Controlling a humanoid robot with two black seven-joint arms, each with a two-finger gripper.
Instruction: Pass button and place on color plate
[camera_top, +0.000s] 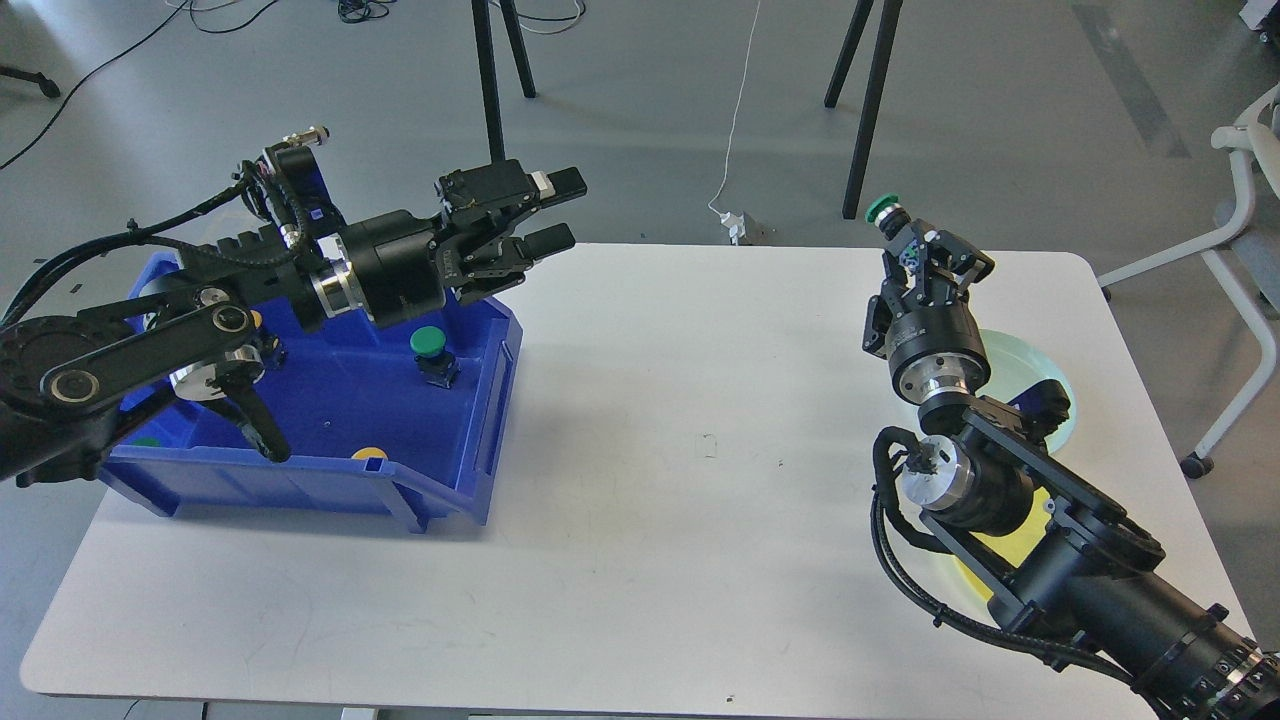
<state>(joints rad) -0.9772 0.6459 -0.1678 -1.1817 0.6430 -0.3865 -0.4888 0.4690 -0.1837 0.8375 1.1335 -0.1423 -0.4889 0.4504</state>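
My right gripper (918, 247) is shut on a green-capped button (884, 211) and holds it up above the right side of the table, left of the pale green plate (1040, 372), which my arm mostly hides. A yellow plate (1010, 540) lies nearer me, also mostly hidden under that arm. My left gripper (558, 210) is open and empty above the far right corner of the blue bin (480, 400). Another green button (431, 345) stands inside the bin.
The bin sits at the table's left and holds small yellow (369, 453) and green (147, 441) pieces along its near wall. A white chair (1240, 230) stands off the right edge. Black stand legs (862, 110) rise behind the table.
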